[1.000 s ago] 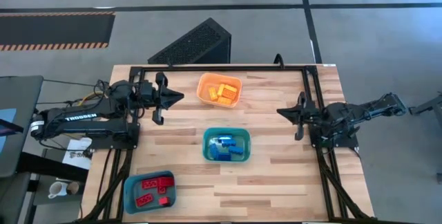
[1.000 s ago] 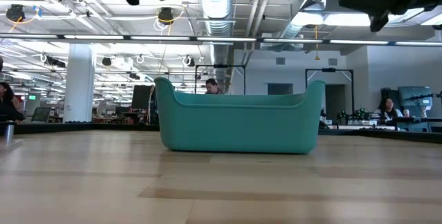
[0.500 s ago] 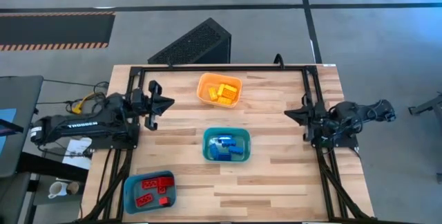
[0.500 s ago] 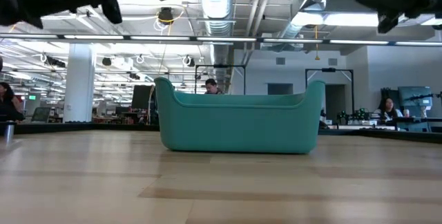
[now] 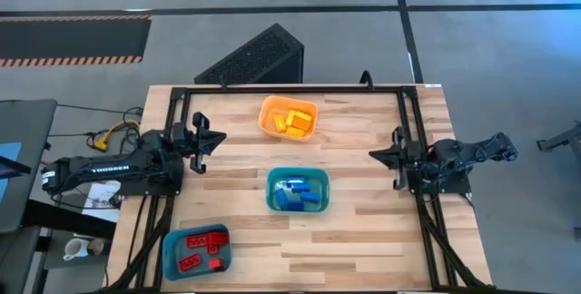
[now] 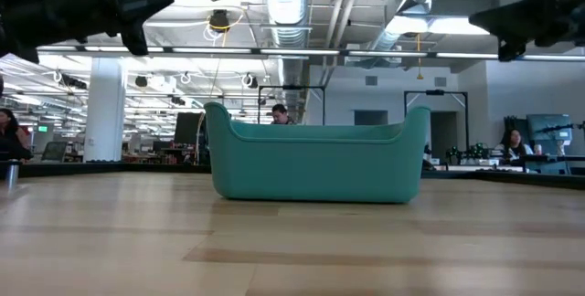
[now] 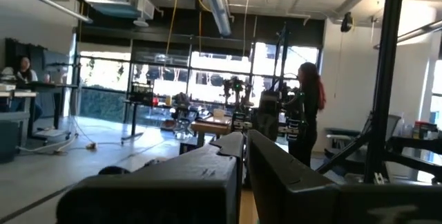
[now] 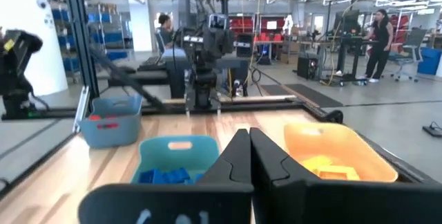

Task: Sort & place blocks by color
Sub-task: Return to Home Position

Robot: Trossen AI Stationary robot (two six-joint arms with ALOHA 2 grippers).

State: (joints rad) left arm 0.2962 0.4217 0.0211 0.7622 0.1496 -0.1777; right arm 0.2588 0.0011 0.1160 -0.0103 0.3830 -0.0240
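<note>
**High view:** With the sort apparently complete, the main danger looks to be a folded arm clipping the black frame (image 5: 290, 88) or nudging a bin. The blue bin (image 5: 169, 250) is sitting close to the corner of the table (image 5: 363, 230), where a knock could spill it. Yellow blocks (image 5: 293, 122) are lying in the orange bin (image 5: 264, 112), blue blocks (image 5: 297, 196) in the teal bin (image 5: 270, 190) and red blocks (image 5: 195, 244) in the blue bin. No block is showing loose on the wood. The left gripper (image 5: 221, 138) and right gripper (image 5: 374, 155) are pointing inward from opposite sides, both arms drawn in close to their bases.

**Low view:** Dark arm parts are hanging at both upper corners, well above the teal bin, so a collision here looks unlikely.

**Left wrist view:** The fingers (image 7: 207, 165) are sitting closed to a sliver and gripping nothing. They are aiming level into the room, where a person (image 7: 307, 106) is standing well beyond the rig.

**Right wrist view:** The fingers (image 8: 276, 165) are pressing together and carrying nothing. They are pointing level across the table between the teal and orange bins, so a low forward dip could catch a bin's rim.
</note>
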